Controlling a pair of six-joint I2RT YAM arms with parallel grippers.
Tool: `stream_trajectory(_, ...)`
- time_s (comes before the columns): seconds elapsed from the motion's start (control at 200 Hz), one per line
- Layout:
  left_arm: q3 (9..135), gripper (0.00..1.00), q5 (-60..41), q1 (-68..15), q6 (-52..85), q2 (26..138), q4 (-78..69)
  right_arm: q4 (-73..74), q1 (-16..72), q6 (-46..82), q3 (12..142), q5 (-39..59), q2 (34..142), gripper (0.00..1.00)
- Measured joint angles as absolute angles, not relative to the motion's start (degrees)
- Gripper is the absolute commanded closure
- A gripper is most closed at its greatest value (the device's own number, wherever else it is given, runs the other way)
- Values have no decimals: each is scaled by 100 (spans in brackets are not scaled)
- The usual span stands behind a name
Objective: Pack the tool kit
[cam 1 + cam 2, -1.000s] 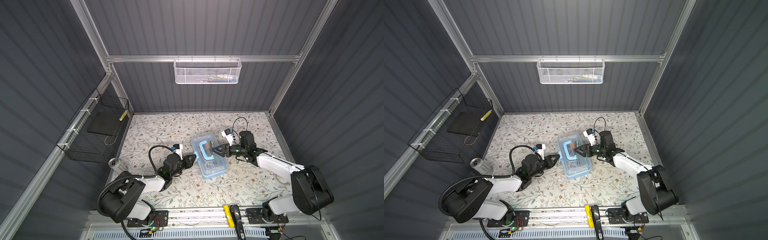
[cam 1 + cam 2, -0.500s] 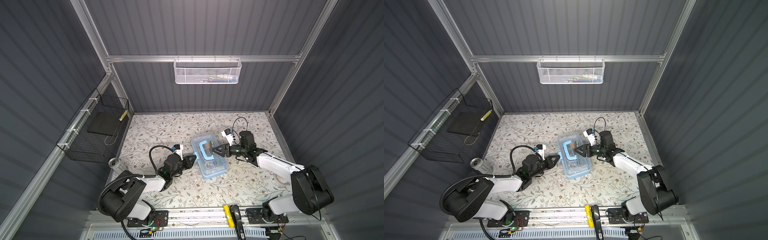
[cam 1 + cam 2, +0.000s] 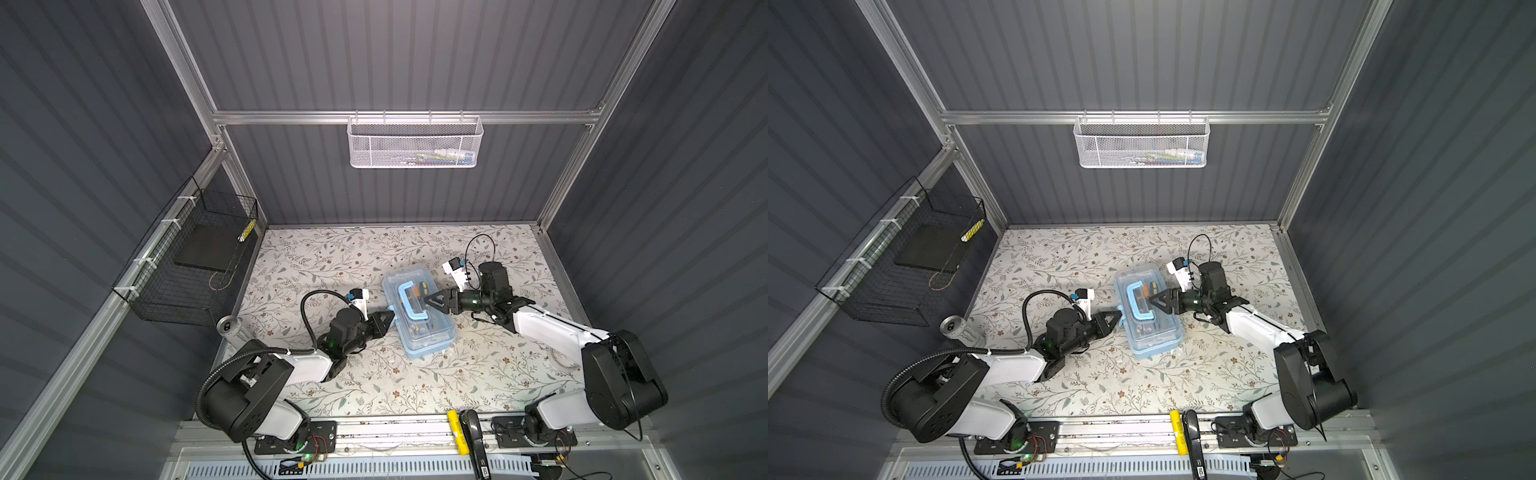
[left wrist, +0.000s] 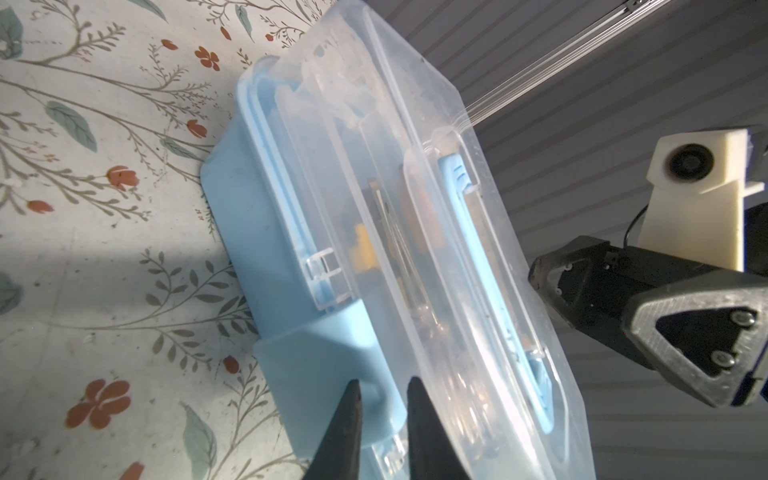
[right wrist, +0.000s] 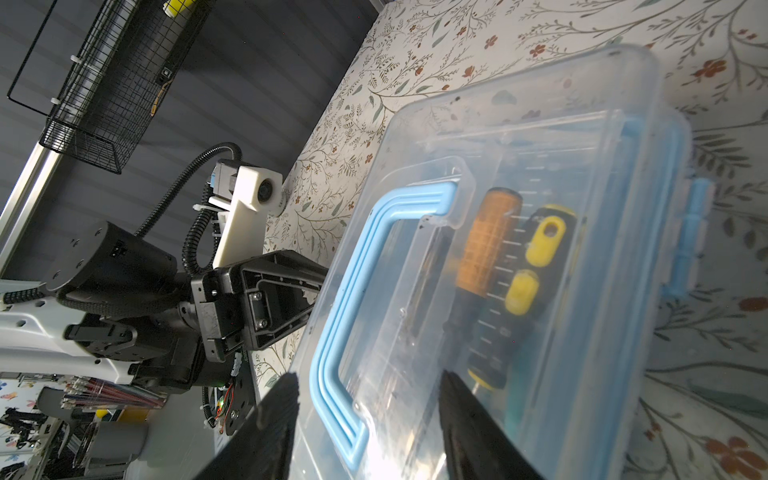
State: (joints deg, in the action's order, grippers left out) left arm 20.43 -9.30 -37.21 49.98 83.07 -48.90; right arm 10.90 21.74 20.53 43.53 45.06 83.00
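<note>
The tool kit [image 3: 419,332] [image 3: 1152,332], a light blue box with a clear lid, lies shut on the flowered mat in both top views. Its blue handle [image 5: 345,291] lies flat on the lid. Orange [image 5: 490,245] and yellow-black [image 5: 544,241] screwdriver handles show through the lid. My left gripper [image 3: 390,319] [image 4: 382,388] is low at the box's left side, its narrow jaws part open at the blue latch [image 4: 332,357]. My right gripper [image 3: 426,300] [image 5: 370,382] hovers over the lid from the right, open, its fingers straddling the handle's end.
A white mesh basket [image 3: 415,143] hangs on the back wall. A black wire basket [image 3: 195,266] hangs on the left wall. A drink can [image 3: 227,326] stands at the mat's left edge. A yellow and black tool [image 3: 455,428] lies on the front rail.
</note>
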Motion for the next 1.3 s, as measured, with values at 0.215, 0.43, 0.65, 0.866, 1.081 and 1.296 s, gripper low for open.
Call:
stream_trajectory(0.215,2080,80,-923,-3758,4974,8326,-4886,1090,2174,2053,4353,4506,8300,43)
stream_trajectory(0.43,2112,81,-899,-3758,4930,8329,-4825,1090,2174,2053,4353,4506,8300,43)
stream_trajectory(0.65,2250,80,-751,-3778,4781,8211,-4213,1090,2174,2053,4353,4504,8300,43)
stream_trajectory(0.866,2477,82,-228,-3815,4429,7369,-2724,1090,2174,2053,4353,4495,8298,43)
stream_trajectory(1.081,2633,100,314,-3817,4042,6930,-1706,1087,2171,2053,4353,4477,8294,43)
stream_trajectory(1.296,2633,100,248,-3817,3957,7502,-1592,1083,2171,2053,4353,4458,8291,43)
